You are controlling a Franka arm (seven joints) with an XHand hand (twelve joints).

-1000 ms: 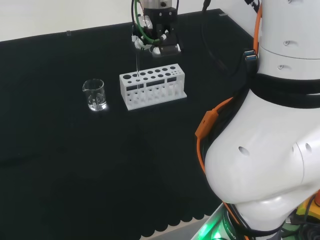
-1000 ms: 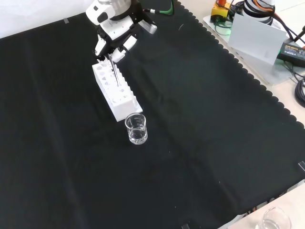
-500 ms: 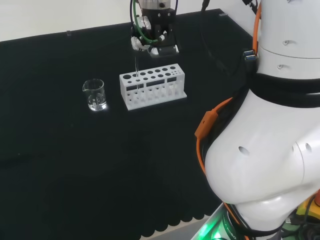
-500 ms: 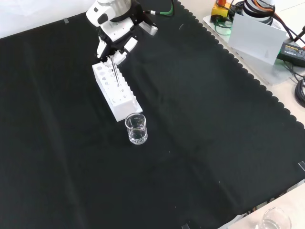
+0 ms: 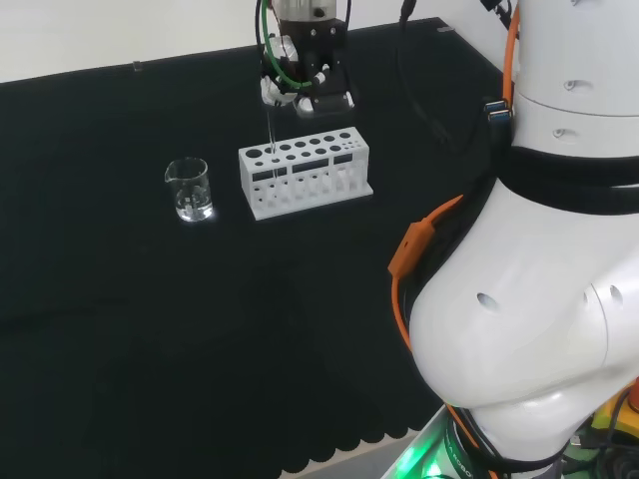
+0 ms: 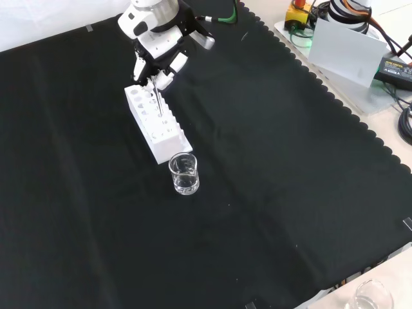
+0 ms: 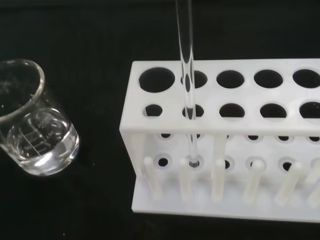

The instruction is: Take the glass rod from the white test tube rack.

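With my hand pinched on the glass rod, whose lower end sits in the white test tube rack, I shift slowly sideways, not yet lifting.

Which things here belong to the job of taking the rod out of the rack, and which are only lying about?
Job: the glass rod, standing in a hole of the white test tube rack; the hand pinching the rod's top.

Lying about: the small glass beaker beside the rack's end; the black cloth.
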